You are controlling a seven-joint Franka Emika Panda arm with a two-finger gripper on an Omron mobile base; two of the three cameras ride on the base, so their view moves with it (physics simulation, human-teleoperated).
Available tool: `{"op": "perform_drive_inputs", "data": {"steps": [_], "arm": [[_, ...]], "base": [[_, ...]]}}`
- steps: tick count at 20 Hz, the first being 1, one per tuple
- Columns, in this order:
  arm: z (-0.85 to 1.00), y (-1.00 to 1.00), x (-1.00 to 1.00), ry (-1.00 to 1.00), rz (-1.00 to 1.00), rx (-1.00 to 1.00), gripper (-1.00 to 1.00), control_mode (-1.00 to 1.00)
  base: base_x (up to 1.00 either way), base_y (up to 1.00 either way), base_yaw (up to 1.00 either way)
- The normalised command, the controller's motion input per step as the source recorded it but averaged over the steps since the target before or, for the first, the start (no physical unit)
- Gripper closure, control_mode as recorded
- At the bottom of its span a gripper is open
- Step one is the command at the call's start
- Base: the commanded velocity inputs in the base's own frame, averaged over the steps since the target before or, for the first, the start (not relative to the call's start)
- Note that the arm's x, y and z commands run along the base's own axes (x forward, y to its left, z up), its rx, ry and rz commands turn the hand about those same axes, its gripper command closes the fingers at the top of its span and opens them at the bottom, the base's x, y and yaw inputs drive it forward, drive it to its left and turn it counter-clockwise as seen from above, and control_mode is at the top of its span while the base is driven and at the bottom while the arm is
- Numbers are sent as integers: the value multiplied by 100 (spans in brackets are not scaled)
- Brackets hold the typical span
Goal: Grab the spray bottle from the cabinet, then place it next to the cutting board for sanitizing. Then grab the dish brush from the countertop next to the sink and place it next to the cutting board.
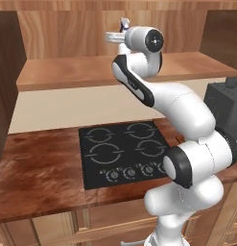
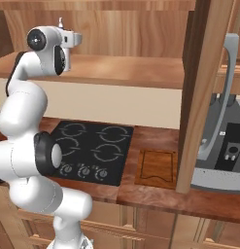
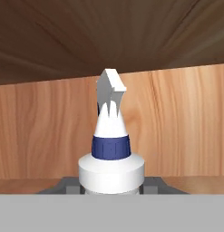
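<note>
Now starting at the near edge: looking over the countertop (image 1: 38,168), glossy and reddish-brown, running from left to right under the arm. Finding the black stove (image 1: 122,149) sitting flat in it, showing four rings and a row of knobs along its front. Seeing the board (image 2: 158,168) lying flat on the same countertop, just beside the right edge of the stove, showing a dark groove inside its rim. Noting the cabinet door (image 2: 199,97) standing open and seen edge-on at the right of the board, hiding part of a grey machine behind it.

Going farther and higher: reaching the pale wooden shelf (image 1: 67,72), running along the wall above the stove. Holding the gripper (image 3: 111,186) level over this shelf, pointing toward the wooden back wall. Clamping it on the bottle (image 3: 111,149), with dark fingers (image 3: 152,183) pressing against both sides of the white body. Keeping the bottle upright, showing a blue-purple collar and a white trigger head on top, rising above the hand in both base views. Not being able to tell whether it is standing on the shelf or hanging a little above it, its bottom being hidden. Ending at the back wall close behind the bottle, under a darker wooden panel.
</note>
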Motion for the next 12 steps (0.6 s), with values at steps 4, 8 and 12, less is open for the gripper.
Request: {"op": "perform_drive_inputs", "data": {"steps": [4, 8, 12], "arm": [[0, 0, 0, 0, -10, 20, 100, -100], [0, -1, -9, 2, -12, 21, 100, -100], [0, -6, -30, 1, -13, 21, 100, -100]], "base": [[0, 0, 0], [0, 0, 0], [0, 0, 0]]}}
